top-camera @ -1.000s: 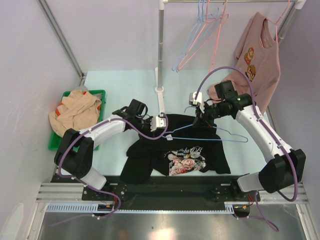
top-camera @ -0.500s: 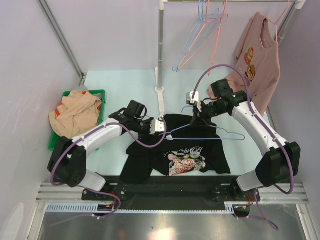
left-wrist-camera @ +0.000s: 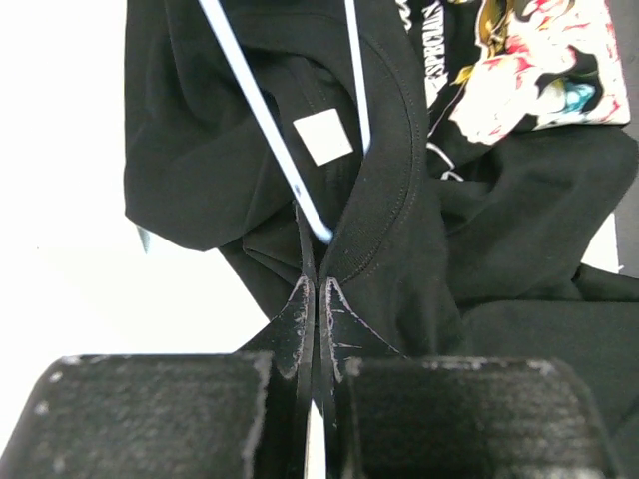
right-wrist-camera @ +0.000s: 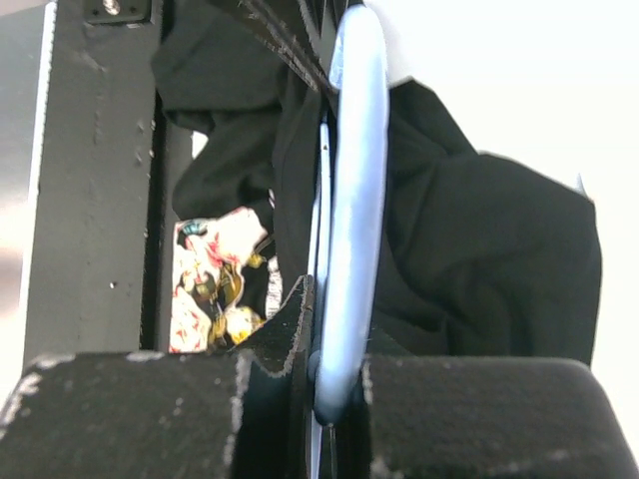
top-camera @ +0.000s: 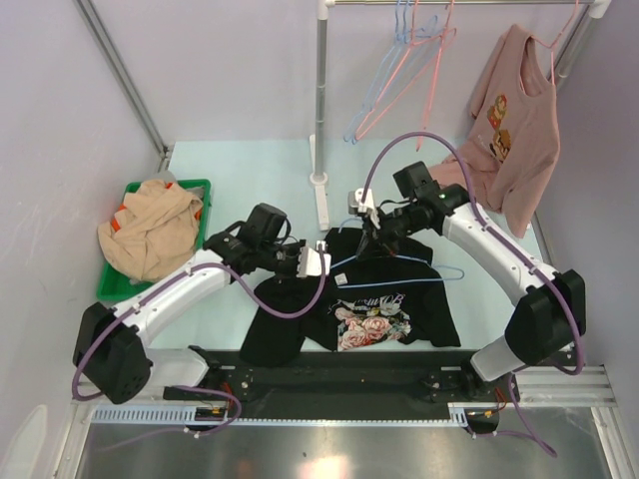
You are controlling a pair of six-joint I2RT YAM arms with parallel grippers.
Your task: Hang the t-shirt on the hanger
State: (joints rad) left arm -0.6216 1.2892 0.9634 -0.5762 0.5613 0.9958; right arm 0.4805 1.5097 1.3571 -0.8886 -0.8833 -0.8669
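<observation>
The black t-shirt lies crumpled on the table, its rose print facing up near the front edge. The light-blue wire hanger lies across its upper part. My left gripper is shut on the shirt's collar. In the left wrist view its tips pinch the neck seam, and the hanger wire runs into the neck opening beside a white label. My right gripper is shut on the hanger near its hook. The blue wire sits between its pads, with the t-shirt behind.
A green bin holding a tan garment stands at the left. A rack pole rises behind the shirt, with pink and blue hangers on its rail. A dusty-pink shirt hangs at the back right.
My left gripper closed on the collar and rose a little. My right arm carried the hanger leftward, bringing its end to the neck opening.
</observation>
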